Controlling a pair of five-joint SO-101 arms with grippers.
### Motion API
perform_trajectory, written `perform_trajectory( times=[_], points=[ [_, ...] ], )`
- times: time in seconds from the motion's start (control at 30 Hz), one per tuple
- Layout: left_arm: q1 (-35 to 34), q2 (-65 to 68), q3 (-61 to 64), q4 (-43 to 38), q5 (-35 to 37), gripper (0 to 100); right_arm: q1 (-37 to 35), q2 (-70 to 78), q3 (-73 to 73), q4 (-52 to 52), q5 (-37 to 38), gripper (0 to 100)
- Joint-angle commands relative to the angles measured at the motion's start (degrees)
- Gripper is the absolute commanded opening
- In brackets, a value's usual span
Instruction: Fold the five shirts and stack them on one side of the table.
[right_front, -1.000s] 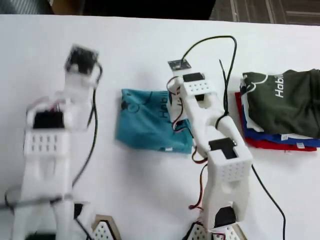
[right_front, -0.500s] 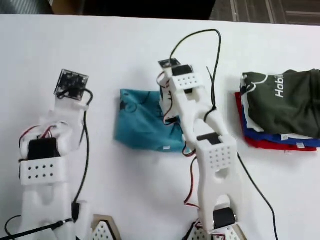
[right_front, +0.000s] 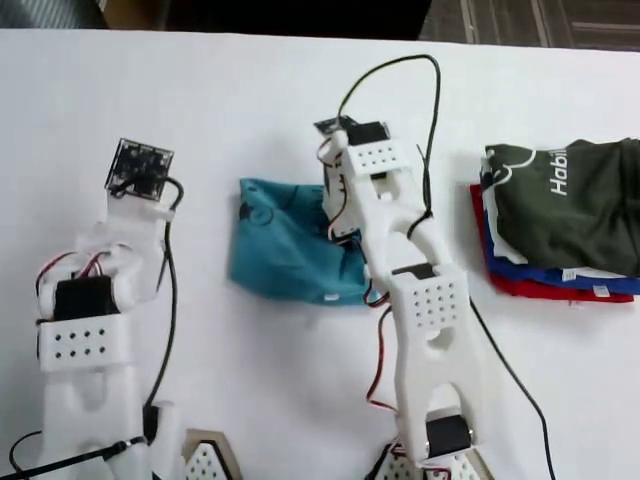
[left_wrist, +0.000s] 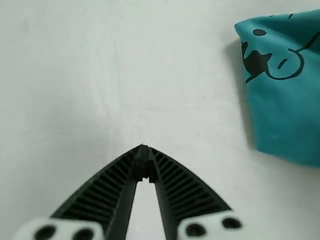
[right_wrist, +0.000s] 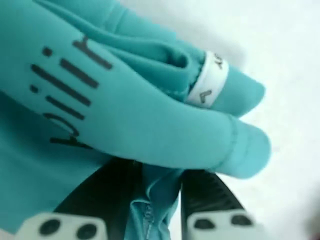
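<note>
A folded teal shirt (right_front: 285, 250) lies mid-table in the high view. My right gripper (right_wrist: 156, 187) is shut on a bunched fold of that teal shirt (right_wrist: 125, 110) at its right edge, under the right arm (right_front: 375, 190). My left gripper (left_wrist: 145, 162) is shut with nothing in it, hovering over bare white table left of the teal shirt (left_wrist: 282, 85). The left arm (right_front: 110, 270) stands at the table's left. A stack of folded shirts (right_front: 560, 220), dark green on top of blue and red, sits at the right edge.
The white table (right_front: 230, 110) has open room at the back and far left. Black and red cables (right_front: 435, 110) loop over the right arm. Both arm bases (right_front: 200, 460) stand at the front edge.
The right arm swung left over the teal shirt's right edge and the shirt bunched up there. The left arm drew back towards the front and settled.
</note>
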Motion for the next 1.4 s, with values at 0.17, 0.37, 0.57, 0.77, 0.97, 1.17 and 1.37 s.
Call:
perform_trajectory(
  times=[0.17, 0.37, 0.57, 0.77, 0.97, 1.17, 1.37],
  points=[
    [-0.53, -1.14, 1.19, -1.32, -0.26, 3, 7.08, -6.29, -4.22, 1.45, 0.97, 2.2],
    [-0.53, -1.14, 11.21, -9.58, -0.35, 3, 10.59, -20.88, -0.62, 2.15, 8.44, 2.2],
    [-0.53, -1.41, 20.62, -17.76, -3.96, 3, 13.41, -35.91, 2.99, 2.15, 14.24, 2.1],
    [-0.62, -1.41, 25.8, -22.33, -4.66, 3, 18.51, -44.88, 3.43, 2.15, 17.49, 2.1],
    [-0.62, -1.23, 26.86, -22.86, -4.66, 3, 25.45, -47.34, 3.08, 2.07, 23.65, 2.1],
    [-0.62, -1.23, 28.18, -24.26, -4.66, 3, 31.43, -47.52, 2.99, 1.01, 28.92, 2.1],
    [-0.44, -1.41, 29.05, -25.67, -4.66, 3, 35.82, -47.52, -5.19, 1.19, 29.27, 2.1]
  ],
)
